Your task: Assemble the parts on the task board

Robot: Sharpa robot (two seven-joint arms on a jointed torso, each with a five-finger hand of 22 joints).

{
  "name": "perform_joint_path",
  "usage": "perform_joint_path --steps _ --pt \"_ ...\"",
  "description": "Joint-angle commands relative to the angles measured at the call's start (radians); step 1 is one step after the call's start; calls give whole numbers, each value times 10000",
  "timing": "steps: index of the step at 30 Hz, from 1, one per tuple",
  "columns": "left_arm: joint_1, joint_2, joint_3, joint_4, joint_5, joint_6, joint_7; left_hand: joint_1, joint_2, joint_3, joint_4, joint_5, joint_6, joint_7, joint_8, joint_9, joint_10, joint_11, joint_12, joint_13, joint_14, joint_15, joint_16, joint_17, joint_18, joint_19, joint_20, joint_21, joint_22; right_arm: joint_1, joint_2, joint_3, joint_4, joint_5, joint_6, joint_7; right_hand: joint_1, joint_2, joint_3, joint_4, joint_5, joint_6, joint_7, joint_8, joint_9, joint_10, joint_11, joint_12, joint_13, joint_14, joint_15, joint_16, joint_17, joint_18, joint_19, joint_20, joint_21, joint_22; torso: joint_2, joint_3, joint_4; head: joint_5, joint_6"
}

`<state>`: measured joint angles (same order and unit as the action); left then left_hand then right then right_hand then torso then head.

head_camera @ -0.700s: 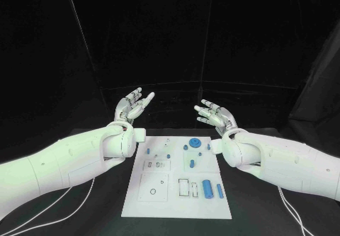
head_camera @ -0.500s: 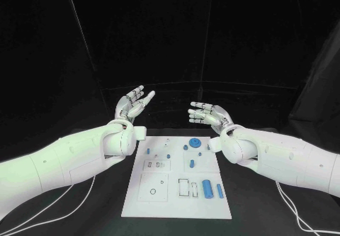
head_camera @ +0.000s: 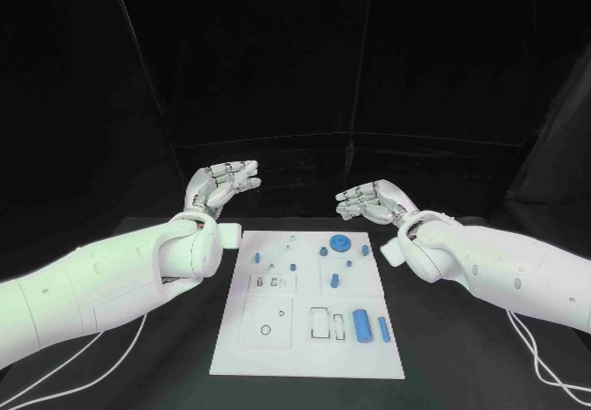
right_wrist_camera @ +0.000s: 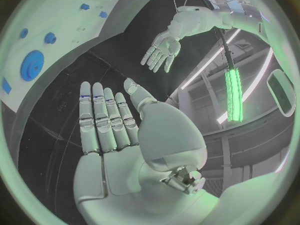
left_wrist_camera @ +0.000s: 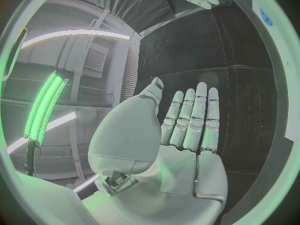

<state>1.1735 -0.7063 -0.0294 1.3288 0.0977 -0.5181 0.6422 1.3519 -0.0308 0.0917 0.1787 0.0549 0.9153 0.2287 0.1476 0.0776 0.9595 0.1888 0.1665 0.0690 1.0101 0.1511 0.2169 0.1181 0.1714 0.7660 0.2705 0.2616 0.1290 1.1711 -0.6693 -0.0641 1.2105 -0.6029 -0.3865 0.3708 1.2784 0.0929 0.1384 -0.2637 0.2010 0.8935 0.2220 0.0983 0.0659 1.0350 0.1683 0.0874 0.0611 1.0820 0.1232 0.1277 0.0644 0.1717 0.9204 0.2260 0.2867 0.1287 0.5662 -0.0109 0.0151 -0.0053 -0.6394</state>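
Tipping forward over the far end of the desk point(head_camera: 148, 376), both robot hands have changed posture since the earlier frames. The left hand point(head_camera: 222, 184), which stood upright with fingers pointing up half a second ago, now leans toward the middle, fingers extended and empty. The right hand point(head_camera: 373, 202) has also dropped lower and bent its fingers partly downward; the wrist views show both palms flat, fingers straight and close together, holding nothing. The white task board point(head_camera: 308, 359) lies flat at the desk's middle, nearer the robot than either hand, with its blue parts untouched: a gear point(head_camera: 340, 243) near the far edge and a large cylinder point(head_camera: 362, 325) toward the near right. Assembly likely has not begun; the hands seem to be preparing to reach down.
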Motion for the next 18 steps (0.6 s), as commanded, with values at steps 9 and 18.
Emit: perform_joint_path --steps 9,18 --pt "14 -656 17 837 -667 519 2 70 244 12 -543 17 747 -220 -32 -115 1062 -368 -75 -4 1525 -475 229 436 149 1302 -459 316 -26 228 -63 159 127 -4012 55 -1375 79 -592 630 -242 193 1346 -377 -135 37 1798 -572 -179 52 2952 -878 637 493 118 1750 -895 2050 975 554 -89 208 -169 96" --pt "-35 -1166 15 1738 -1010 924 -262 141 228 55 -747 17 804 -232 -163 -130 1131 -387 -262 -33 1700 -525 131 589 136 1523 -524 317 -76 319 -41 457 458 -7352 686 -3051 -99 -880 920 -201 120 1557 -555 -330 3 1983 -837 -218 59 4329 -1307 2996 2074 82 2425 -1370 4390 2389 845 -124 407 -403 177"
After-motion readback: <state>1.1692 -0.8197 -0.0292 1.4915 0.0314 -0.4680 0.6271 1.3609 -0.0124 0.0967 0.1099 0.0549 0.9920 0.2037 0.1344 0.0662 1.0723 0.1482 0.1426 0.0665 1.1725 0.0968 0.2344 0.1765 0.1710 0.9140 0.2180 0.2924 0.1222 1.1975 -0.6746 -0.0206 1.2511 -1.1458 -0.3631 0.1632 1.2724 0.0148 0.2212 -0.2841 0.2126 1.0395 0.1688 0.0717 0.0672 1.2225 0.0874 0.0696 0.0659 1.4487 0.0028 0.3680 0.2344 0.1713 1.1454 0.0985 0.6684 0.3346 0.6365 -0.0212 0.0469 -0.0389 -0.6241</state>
